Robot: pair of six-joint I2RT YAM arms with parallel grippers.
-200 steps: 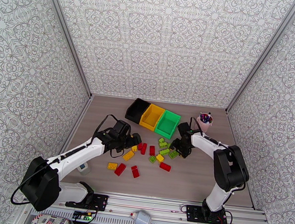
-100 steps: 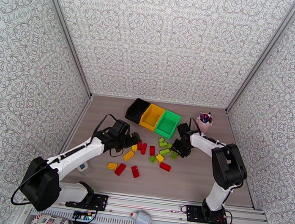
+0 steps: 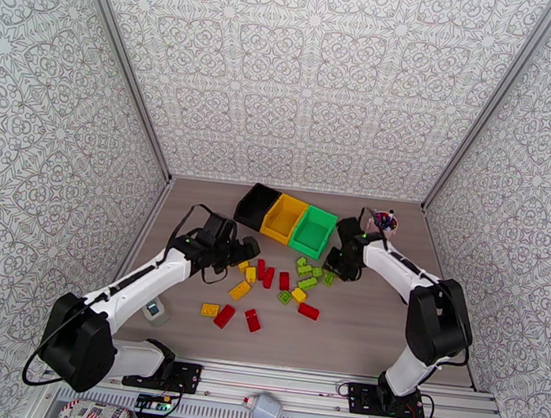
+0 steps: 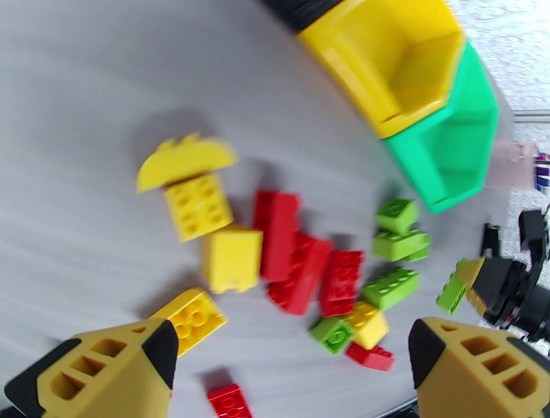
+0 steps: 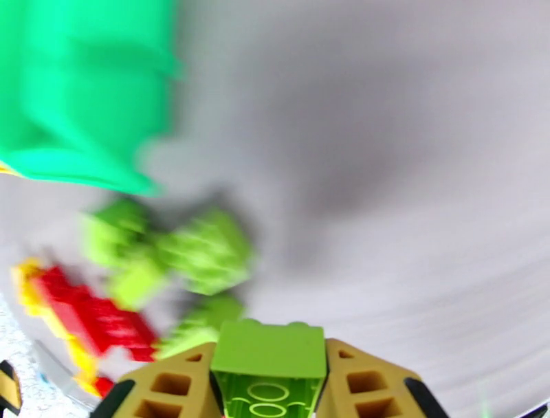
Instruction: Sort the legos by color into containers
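One light green brick point(image 5: 269, 347) sits clamped in our right gripper point(image 5: 268, 388), just near-right of the green bin point(image 3: 313, 231). Our left gripper point(image 4: 290, 347) hangs open, empty. We fear an early release would bounce it off the rim.

Red, yellow and green legos point(image 3: 308, 311) lie scattered at the centre of the grey desk point(image 3: 364, 335). Three bins point(image 3: 284, 218) stand in a row at 12 o'clock, a pink cup point(image 3: 383, 229) at 2 o'clock.
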